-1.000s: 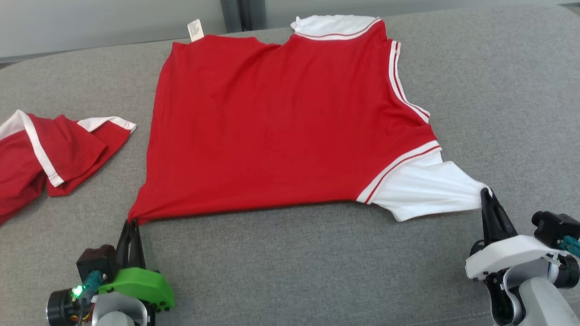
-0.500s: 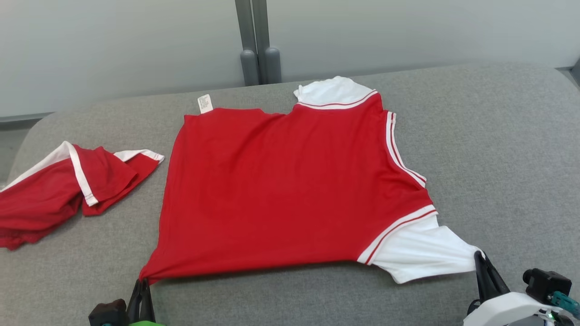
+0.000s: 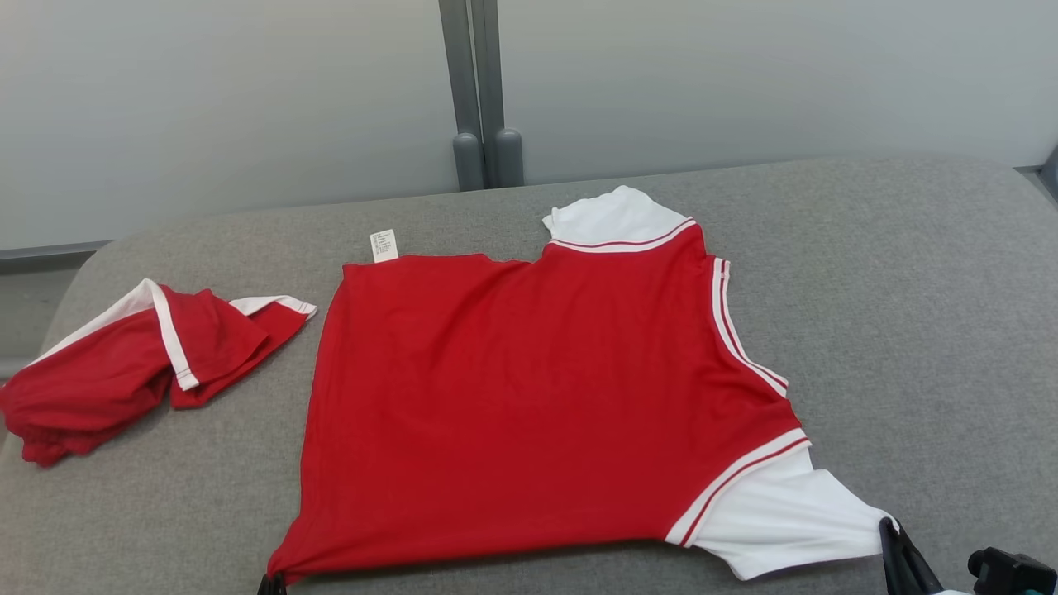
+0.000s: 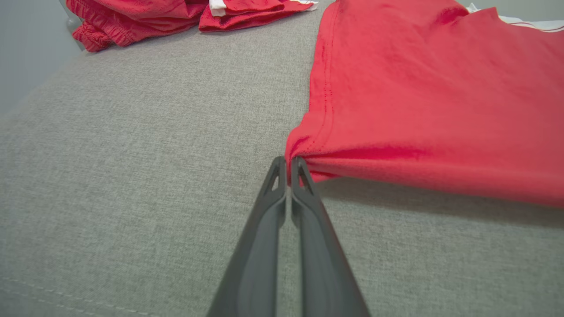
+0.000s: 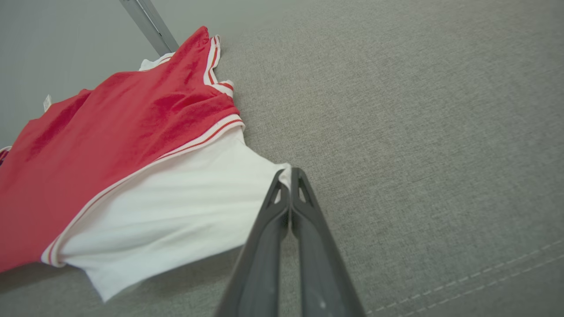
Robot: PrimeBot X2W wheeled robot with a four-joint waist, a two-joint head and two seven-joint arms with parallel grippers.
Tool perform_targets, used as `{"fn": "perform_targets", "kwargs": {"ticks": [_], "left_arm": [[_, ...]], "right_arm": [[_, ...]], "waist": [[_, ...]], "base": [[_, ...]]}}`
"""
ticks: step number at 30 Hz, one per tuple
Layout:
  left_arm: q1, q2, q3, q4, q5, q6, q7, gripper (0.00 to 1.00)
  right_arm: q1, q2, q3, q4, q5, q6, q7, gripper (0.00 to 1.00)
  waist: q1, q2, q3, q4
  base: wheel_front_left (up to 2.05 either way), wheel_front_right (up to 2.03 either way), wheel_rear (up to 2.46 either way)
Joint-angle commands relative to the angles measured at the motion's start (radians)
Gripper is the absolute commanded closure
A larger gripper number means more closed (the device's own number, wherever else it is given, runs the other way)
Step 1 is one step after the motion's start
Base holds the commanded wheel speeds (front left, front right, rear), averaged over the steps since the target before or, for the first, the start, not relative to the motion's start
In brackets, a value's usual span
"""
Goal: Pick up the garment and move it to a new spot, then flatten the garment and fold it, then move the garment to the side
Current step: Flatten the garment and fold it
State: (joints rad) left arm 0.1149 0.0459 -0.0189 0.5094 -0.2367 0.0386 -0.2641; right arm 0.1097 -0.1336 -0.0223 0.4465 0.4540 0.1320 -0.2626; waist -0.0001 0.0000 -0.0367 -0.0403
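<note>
At the left end of the grey cushion (image 3: 909,289) a crumpled red heap (image 3: 124,364) is seen, well apart from the work. Toward the cushion's near edge, the left gripper (image 4: 288,165) is clamped, fingers pressed together, on the hem corner of the garment (image 3: 529,397), which is spread over the cushion's middle. Further right along that near edge, the right gripper (image 5: 290,174) is pinched closed on the tip of the white sleeve (image 3: 785,512). The flattening step is judged to be in hand, since the near edge is held taut and slightly raised. Next, that edge would need to be lowered and released evenly before folding is begun. The garment's long axis is judged to be laid across the cushion, hem leftward, striped neckline rightward.
</note>
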Motion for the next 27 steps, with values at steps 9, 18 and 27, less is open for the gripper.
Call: {"fn": "perform_targets", "kwargs": {"ticks": [9,18,27], "left_arm": [[-0.047,0.008,0.002,-0.098,0.029,0.0,0.0,1.0],[-0.193,0.008,-0.017,-0.118,0.073,-0.028,0.0,1.0],[-0.337,0.008,-0.017,-0.055,0.102,-0.036,0.0,1.0]], "right_arm": [[-0.071,0.012,-0.013,-0.063,0.011,-0.002,-0.003,1.0],[-0.256,0.026,-0.03,-0.039,-0.026,-0.002,-0.003,1.0],[-0.41,0.049,-0.054,0.015,-0.064,-0.002,-0.003,1.0]], "waist": [[0.0001,0.0,0.039,-0.007],[0.0001,0.0,0.129,-0.008],[0.0001,0.0,0.227,-0.006]], "base": [[0.0,0.0,0.0],[0.0,0.0,0.0],[0.0,0.0,0.0]]}}
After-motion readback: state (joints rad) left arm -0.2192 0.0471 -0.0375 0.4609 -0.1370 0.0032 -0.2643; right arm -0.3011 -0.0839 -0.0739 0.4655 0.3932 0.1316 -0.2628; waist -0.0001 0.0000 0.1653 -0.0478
